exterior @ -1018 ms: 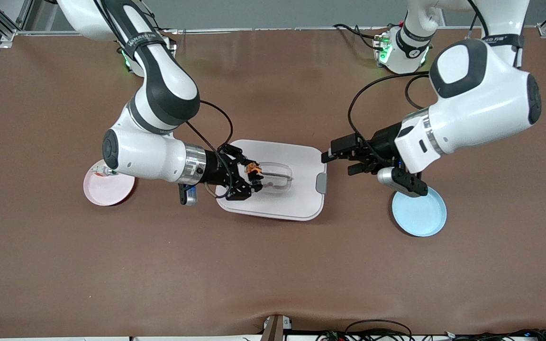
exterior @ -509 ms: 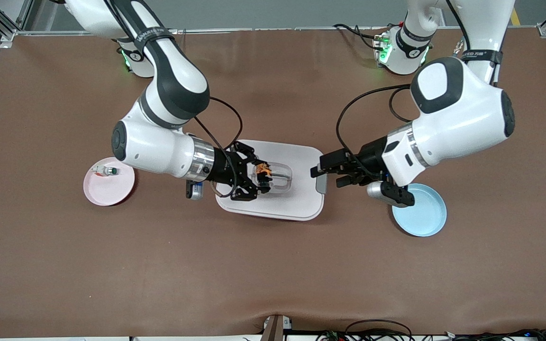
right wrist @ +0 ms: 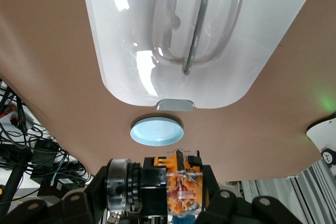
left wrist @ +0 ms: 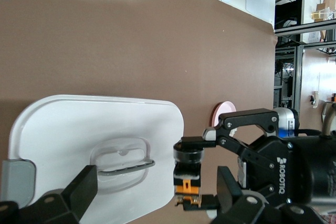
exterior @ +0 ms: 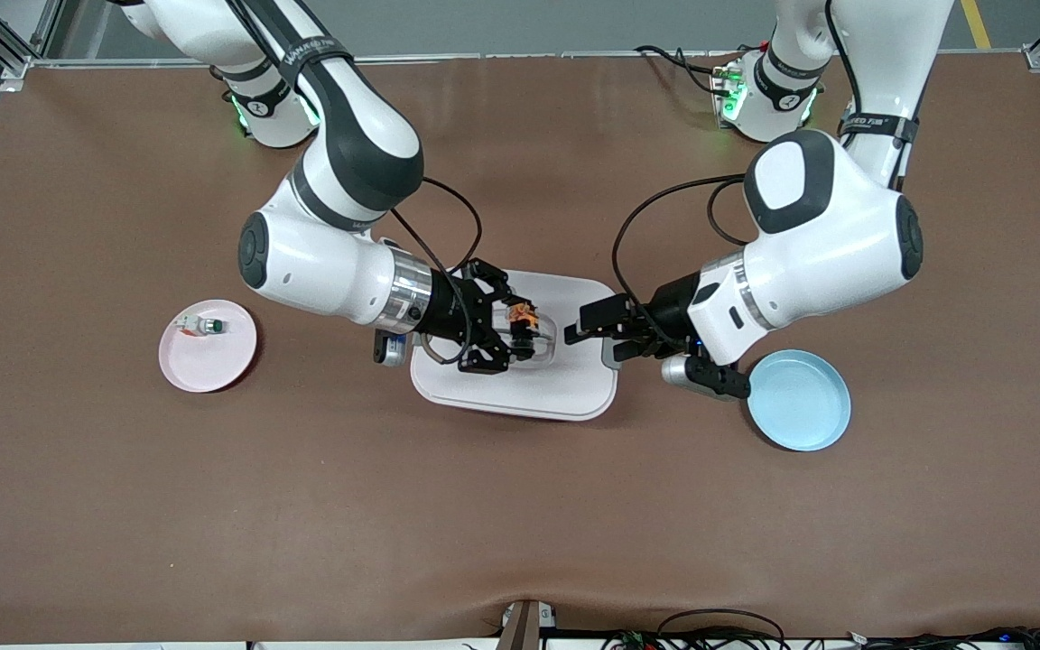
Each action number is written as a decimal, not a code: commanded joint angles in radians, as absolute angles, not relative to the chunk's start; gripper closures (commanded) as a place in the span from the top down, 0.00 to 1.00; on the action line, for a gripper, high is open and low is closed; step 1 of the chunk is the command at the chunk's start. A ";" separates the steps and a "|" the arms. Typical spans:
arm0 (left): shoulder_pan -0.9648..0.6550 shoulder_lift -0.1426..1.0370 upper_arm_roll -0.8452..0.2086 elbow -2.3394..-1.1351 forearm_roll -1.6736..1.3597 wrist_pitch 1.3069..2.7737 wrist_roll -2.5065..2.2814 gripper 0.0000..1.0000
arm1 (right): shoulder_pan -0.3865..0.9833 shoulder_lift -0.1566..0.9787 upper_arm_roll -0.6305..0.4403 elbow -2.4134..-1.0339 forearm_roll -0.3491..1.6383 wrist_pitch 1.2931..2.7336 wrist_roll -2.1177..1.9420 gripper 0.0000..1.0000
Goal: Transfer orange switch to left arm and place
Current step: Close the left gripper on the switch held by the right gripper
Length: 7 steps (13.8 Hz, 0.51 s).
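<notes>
Handover step: the right end effector (exterior: 520,327) hangs over the box (exterior: 520,390) lid, clamped on the orange switch (exterior: 521,318). Facing it over the box's latch edge, the left end effector (exterior: 580,325) moves in, fingers apart. Next, I judge, it must close on the switch body without touching the box. The switch's cap is easy to make out.

Two arms (exterior: 339,262), two switches (exterior: 524,318), two plates (exterior: 222,366), one box (exterior: 565,388).

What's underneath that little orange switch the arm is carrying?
The orange switch, in the right gripper, hangs over the white box, above its clear lid handle. The box's contents are hidden.
</notes>
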State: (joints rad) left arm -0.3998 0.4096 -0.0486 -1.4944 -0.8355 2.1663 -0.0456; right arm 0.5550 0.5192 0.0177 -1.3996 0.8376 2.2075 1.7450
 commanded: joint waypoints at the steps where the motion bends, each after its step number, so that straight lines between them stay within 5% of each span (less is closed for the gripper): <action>1: -0.420 0.426 -0.052 -1.477 -0.868 2.198 -0.028 1.00 | 0.594 0.535 0.006 -1.353 0.853 2.212 1.799 0.00; 7: -0.433 0.434 -0.052 -1.477 -0.870 2.212 -0.028 1.00 | 0.617 0.535 0.006 -1.344 0.851 2.236 1.825 0.00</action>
State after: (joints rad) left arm -0.4315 0.4248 -0.0502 -1.4935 -0.8466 2.2020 -0.0455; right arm 0.6032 0.5195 0.0176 -1.3772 0.8376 2.2225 1.8052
